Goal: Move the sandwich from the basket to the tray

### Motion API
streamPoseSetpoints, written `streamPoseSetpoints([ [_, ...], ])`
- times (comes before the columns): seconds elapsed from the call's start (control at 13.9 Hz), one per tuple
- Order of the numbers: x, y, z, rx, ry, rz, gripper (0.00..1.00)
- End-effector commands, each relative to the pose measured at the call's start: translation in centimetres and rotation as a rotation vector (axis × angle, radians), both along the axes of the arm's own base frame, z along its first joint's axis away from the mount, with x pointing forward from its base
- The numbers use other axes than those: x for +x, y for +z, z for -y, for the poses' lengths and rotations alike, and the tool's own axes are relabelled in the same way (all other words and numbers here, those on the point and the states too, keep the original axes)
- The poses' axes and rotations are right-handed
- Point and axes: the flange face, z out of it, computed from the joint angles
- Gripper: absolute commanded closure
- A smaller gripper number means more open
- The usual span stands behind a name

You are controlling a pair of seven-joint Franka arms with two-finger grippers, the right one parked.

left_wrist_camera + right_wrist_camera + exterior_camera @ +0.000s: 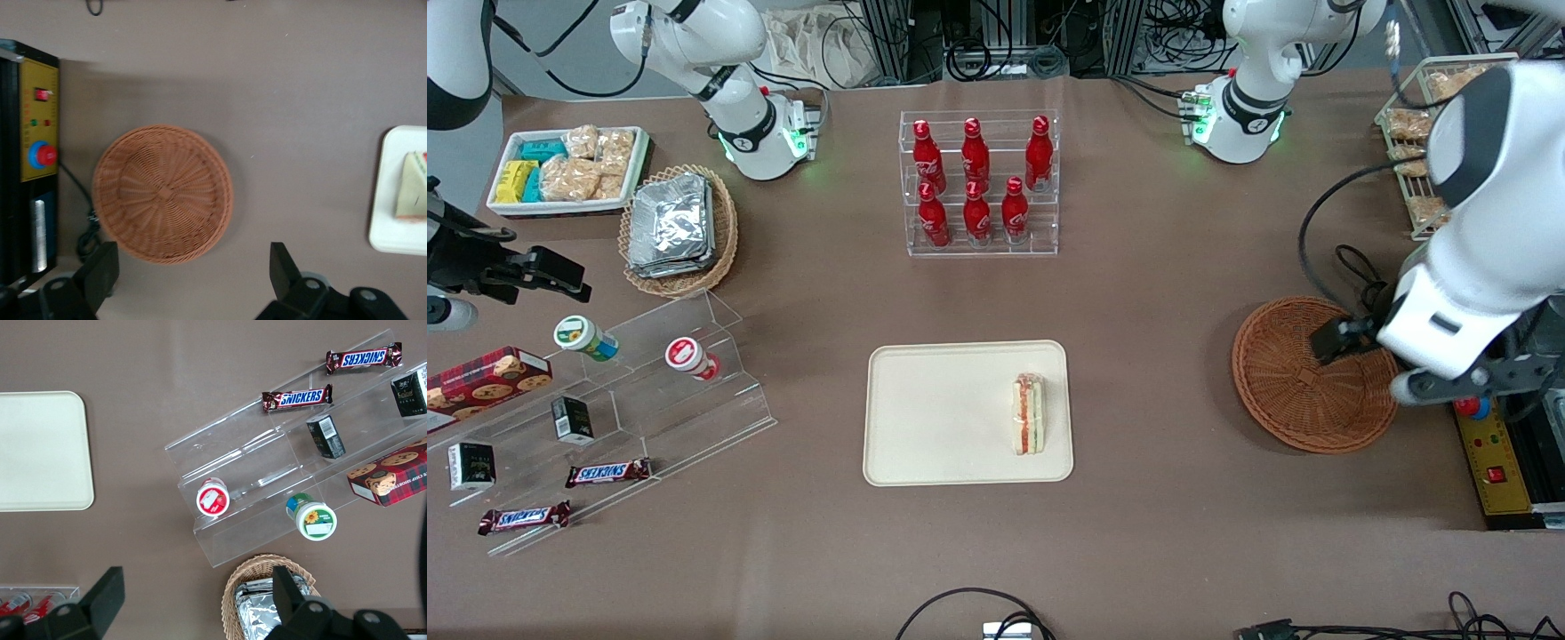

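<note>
The sandwich (1029, 414) stands on its edge on the cream tray (925, 418), near the tray's end that faces the working arm. Its pale bread and red and green filling also show in the left wrist view, sandwich (415, 187) on tray (393, 233). The reddish-brown wicker basket (1294, 391) (163, 193) lies toward the working arm's end of the table, with nothing in it. My gripper (1343, 336) (192, 270) hangs above the basket's rim, open, with nothing between its black fingers (100, 267).
A clear rack of red bottles (980, 182) stands farther from the front camera than the tray. A yellow control box (1494, 462) sits beside the basket. Toward the parked arm's end are stepped acrylic shelves (649, 382) with snacks, a tan basket of foil packets (679, 229) and a white bin (569, 169).
</note>
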Motion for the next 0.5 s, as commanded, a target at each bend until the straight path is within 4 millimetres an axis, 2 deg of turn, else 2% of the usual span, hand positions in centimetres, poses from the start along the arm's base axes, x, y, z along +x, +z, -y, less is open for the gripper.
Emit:
streamPoseSetpoints([
  [0.0, -4.6, 1.8, -2.2, 0.004, -0.046, -0.008, 0.00],
  [0.29, -8.4, 4.0, -4.0, -0.045, -0.096, -0.007, 0.00],
  [0.43, -8.8, 4.1, -4.2, -0.050, -0.095, -0.024, 0.00],
])
